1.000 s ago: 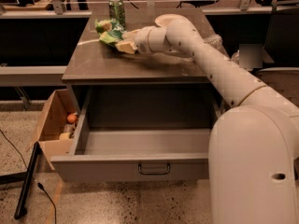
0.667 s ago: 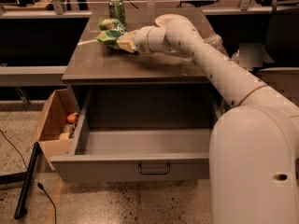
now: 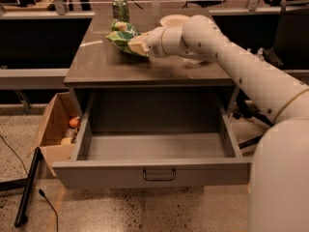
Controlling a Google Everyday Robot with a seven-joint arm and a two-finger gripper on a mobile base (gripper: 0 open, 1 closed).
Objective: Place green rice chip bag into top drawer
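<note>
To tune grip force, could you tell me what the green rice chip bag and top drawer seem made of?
The green rice chip bag, at the gripper over the tabletop, looks like thin glossy foil or plastic film: crinkled, with highlights. The top drawer looks like painted metal or laminate: even matte grey; its handle seems dark metal.

Dim, warm light is cast from above. The gripper [image 3: 136,45], clamped on the green rice chip bag [image 3: 120,35] over the tabletop [image 3: 96,69], is brightly lit. Soft glare is spread on the tabletop beside the jaws, and the top drawer [image 3: 96,174] below them is shadowed inside.
</note>
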